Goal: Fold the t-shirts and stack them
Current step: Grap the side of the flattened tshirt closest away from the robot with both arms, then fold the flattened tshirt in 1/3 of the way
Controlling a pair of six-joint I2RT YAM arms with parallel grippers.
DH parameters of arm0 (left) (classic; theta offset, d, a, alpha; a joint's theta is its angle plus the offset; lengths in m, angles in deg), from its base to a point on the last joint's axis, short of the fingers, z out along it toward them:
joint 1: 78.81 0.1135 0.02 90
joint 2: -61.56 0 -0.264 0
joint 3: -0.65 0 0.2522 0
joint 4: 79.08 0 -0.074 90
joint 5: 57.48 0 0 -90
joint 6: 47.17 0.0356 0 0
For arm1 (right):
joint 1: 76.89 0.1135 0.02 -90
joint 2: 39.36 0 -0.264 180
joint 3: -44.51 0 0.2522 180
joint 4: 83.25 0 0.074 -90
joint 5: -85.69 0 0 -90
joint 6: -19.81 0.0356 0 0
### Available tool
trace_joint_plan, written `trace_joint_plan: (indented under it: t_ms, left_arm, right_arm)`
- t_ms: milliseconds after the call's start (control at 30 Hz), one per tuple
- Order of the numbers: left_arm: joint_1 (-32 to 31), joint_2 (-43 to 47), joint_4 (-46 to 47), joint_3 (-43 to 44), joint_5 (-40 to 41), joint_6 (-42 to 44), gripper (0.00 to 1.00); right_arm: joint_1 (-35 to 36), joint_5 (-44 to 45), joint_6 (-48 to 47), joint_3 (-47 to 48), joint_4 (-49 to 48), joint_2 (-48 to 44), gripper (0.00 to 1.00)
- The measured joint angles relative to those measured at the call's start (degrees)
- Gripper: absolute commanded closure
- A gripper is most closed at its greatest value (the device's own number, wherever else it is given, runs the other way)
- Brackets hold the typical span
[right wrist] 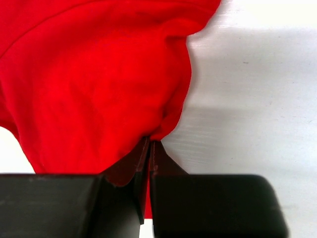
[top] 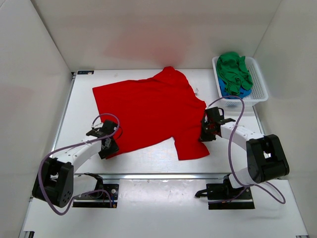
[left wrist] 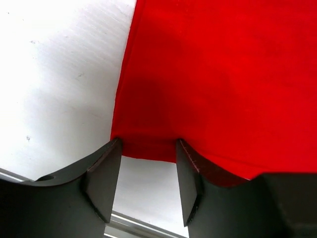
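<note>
A bright red t-shirt lies spread across the white table, one sleeve pointing to the back. My left gripper sits at the shirt's near left corner. In the left wrist view the gripper is open, the hem of the red cloth lies just at its fingertips, and bare table shows between them. My right gripper is at the shirt's right edge. In the right wrist view it is shut on a pinched fold of the red cloth. A green t-shirt lies crumpled over a blue one.
The white perforated basket holding the green and blue shirts stands at the back right corner. A metal rail runs along the table's near edge, just behind the arm bases. White walls close in the left, back and right.
</note>
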Motion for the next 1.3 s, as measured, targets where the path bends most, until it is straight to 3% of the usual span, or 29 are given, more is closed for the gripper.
trace_joint_plan:
  t_ms: [67,133,200,433,900,1067,1300]
  left_arm:
    - [-0.2,-0.3,0.4,0.0,0.2,-0.1,0.48]
    - [-0.5,-0.8,1.3,0.2,0.4,-0.1,0.81]
    - [-0.5,-1.4,2.3,0.4,0.4,0.1,1.0]
    - [0.7,-3.1,2.4,1.8,-1.0,3.3,1.0]
    - [8.3,-2.8,-3.6,14.5,-2.0,11.9,1.0]
    - [10.4,-4.2,-4.5,12.9,-2.0,14.1,1.0]
    - [11.3,-4.4,-4.8,11.5,-2.0,15.2,1.0]
  right_arm:
    - [0.0,-0.1,0.0,0.0,0.3,-0.1,1.0]
    - [0.0,-0.2,-0.1,0.0,0.8,-0.2,1.0]
    - [0.0,-0.3,-0.2,-0.1,1.0,-0.4,1.0]
    - [0.7,-0.3,0.7,-1.8,4.4,-5.2,1.0]
    - [4.8,-1.4,8.1,-3.2,20.3,-34.6,1.0]
    - [5.8,-4.0,8.6,-3.2,24.5,-37.6,1.0]
    - [11.8,-7.1,9.0,-5.9,22.6,-34.7,1.0]
